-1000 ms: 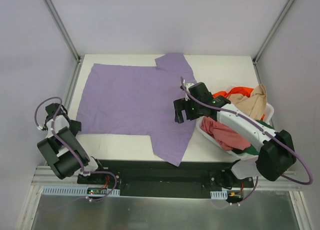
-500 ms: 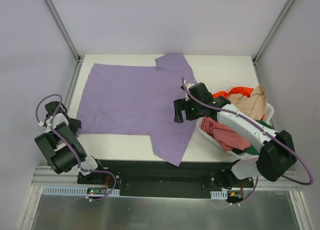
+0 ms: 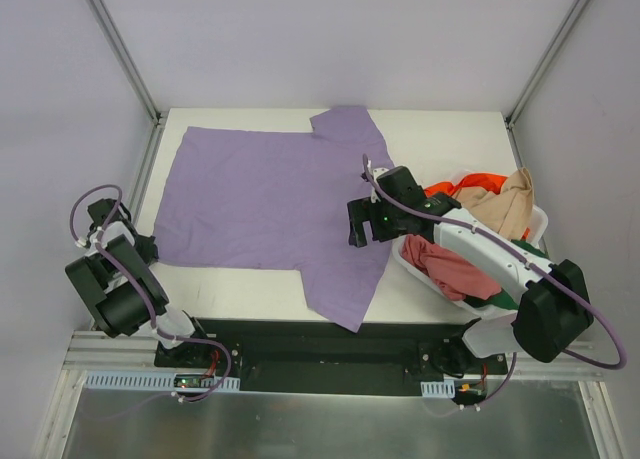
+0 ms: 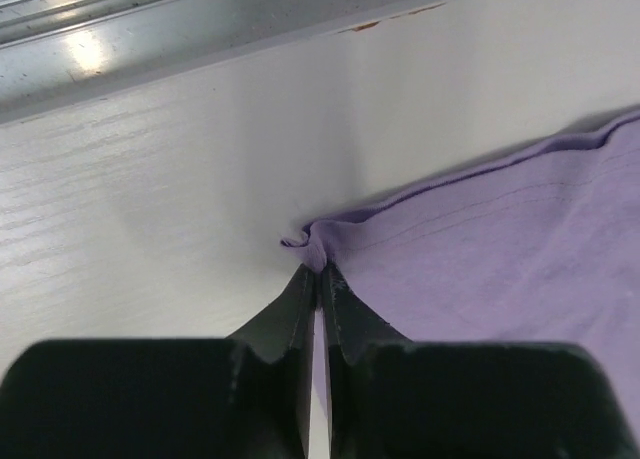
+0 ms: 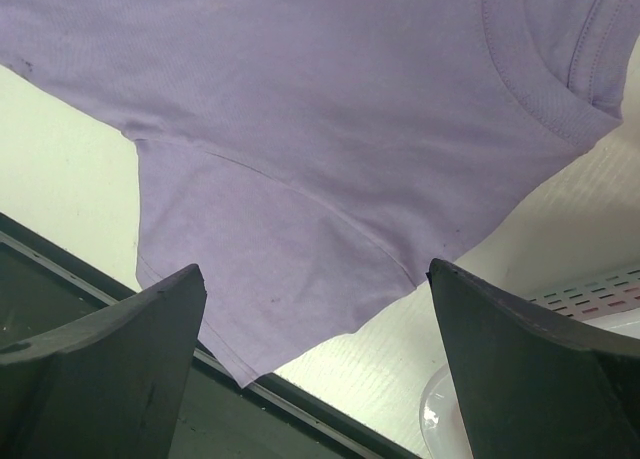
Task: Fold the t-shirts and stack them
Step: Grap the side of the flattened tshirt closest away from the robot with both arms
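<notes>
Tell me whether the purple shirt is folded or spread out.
Spread out. The lavender t-shirt lies flat on the table, both sleeves extended; the left tool pinches its hem corner.

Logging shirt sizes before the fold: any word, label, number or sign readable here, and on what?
None readable.
The purple shirt is plain, no tag showing.
The basket bears no mark.
Any print on the boards at the arm bases is too small to tell.

**Soft, even light from above**

Bright, diffuse and sharp in the overhead view. Left wrist view: white glare spot on the brushed grey metal rail (image 4: 85, 49), soft shadow on the white table (image 4: 150, 199) beside the lavender purple cloth t-shirt (image 4: 500, 269). Blurred black plastic fingers (image 5: 90, 379) in the right wrist foreground
</notes>
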Available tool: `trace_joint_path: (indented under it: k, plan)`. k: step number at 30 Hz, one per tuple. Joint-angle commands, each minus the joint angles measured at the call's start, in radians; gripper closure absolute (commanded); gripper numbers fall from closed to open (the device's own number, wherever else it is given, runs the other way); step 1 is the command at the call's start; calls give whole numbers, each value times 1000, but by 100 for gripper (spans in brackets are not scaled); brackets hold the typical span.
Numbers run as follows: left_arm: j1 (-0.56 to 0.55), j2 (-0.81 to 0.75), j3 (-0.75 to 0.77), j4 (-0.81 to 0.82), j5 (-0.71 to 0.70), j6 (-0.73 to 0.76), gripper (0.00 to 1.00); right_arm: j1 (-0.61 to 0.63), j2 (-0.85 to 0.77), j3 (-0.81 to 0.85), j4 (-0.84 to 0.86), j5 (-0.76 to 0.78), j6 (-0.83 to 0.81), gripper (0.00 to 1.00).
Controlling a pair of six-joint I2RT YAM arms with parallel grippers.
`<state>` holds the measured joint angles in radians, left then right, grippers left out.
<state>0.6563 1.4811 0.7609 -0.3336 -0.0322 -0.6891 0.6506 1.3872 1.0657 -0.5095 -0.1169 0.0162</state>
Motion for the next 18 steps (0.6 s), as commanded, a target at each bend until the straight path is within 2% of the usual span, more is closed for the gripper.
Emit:
trace_joint_path:
  k: [1, 4, 8, 11, 18]
  plan:
    - [3, 36, -12, -18, 14, 19, 100, 12, -4, -3, -6, -13, -8, 4]
    - [3, 19, -20, -16, 18, 23, 100, 70, 13, 13, -40, 8, -68, 3]
    - [3, 4, -32, -1, 31, 34, 100, 233, 74, 66, -130, 109, -154, 1]
    - [3, -5, -41, 13, 57, 37, 100, 360, 142, 91, -165, 193, -145, 1]
    - [3, -30, -55, 21, 72, 40, 100, 550, 208, 27, -124, 178, -48, 16]
